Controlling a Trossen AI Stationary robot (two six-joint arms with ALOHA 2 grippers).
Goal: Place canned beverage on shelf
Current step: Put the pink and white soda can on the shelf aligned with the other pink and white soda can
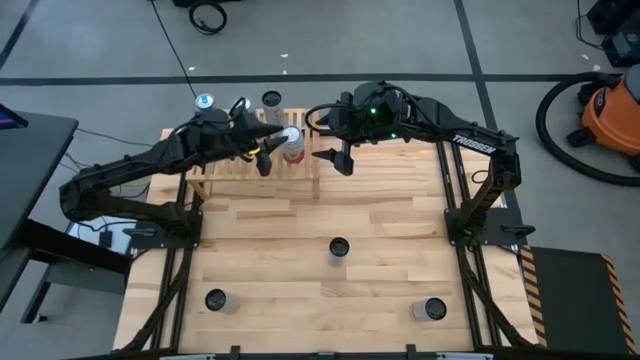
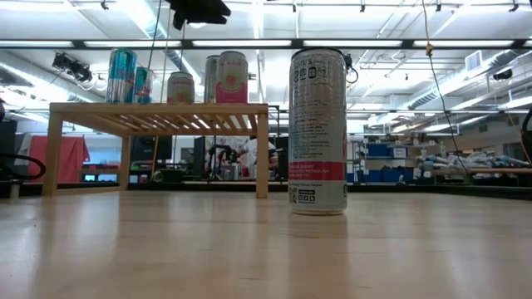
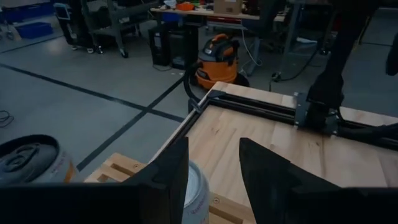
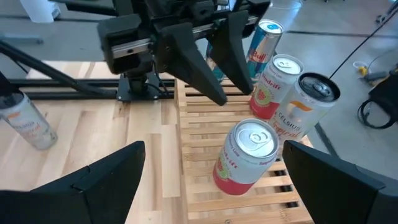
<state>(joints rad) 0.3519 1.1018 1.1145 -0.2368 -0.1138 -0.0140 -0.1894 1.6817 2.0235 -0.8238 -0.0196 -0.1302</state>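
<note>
Light-wood slatted shelf (image 1: 255, 165) sits at the far edge of the bench (image 1: 300, 300), both arms over it. Red and white can (image 4: 245, 158) stands upright on the slats near the shelf's right end, free of both grippers, so this one looks delivered. Right gripper (image 4: 211, 180) hangs just to the right of that can with fingers spread wide, nothing held; judging by the spread, it either just let go or is clearing off without tipping the can. Left gripper (image 4: 208, 59) hovers just beyond the same can, fingers drawn together and empty, pointing down at the slats; probably parked close to steady things or simply waiting. Further cans are already grouped at the shelf's far side: a pink-label one (image 4: 273, 84), a white Celsius can (image 4: 305, 109) and a blue and silver one (image 4: 261, 40), packed close, leaving the near slats open for more. Three cans wait upright on the bench, well apart: centre can (image 1: 339, 247), front-left can (image 1: 216, 299), front-right can (image 1: 434, 309); spaced so a gripper can come down around each. Low view shows the tall centre can (image 2: 317, 129) in front, the shelf behind with cans on top. Task seems partway, next likely a fetch from the bench.
</note>
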